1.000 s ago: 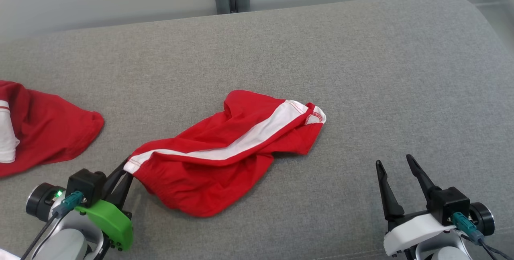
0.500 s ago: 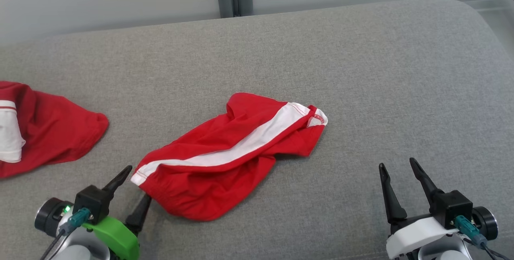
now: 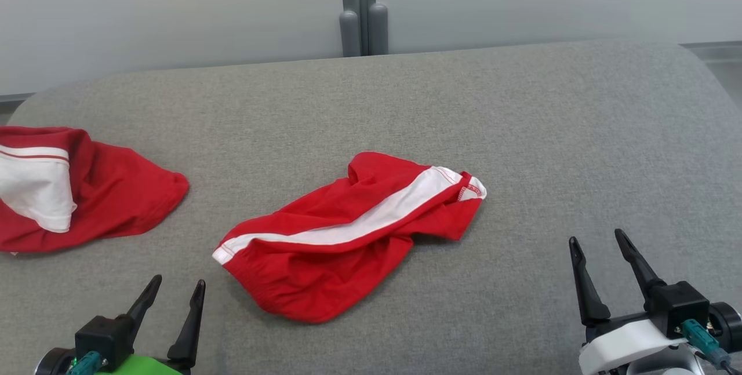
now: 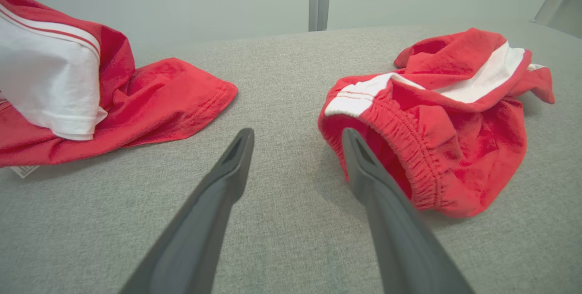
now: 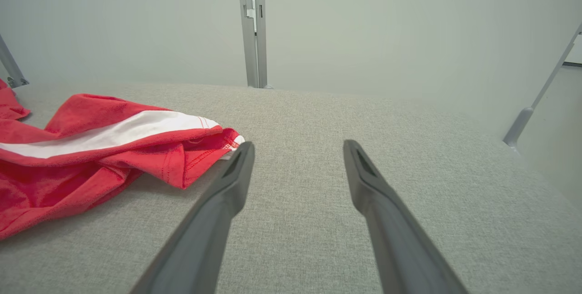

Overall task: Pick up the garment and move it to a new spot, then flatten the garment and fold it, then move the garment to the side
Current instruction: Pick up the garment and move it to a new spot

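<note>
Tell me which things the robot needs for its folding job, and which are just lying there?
For the job:
red shorts with the white stripe, in the middle
left gripper, open
right gripper, open

Just lying about:
other red-and-white garment, far left
grey post, at the back

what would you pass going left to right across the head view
red shirt → left pincer → shorts → right pincer
</note>
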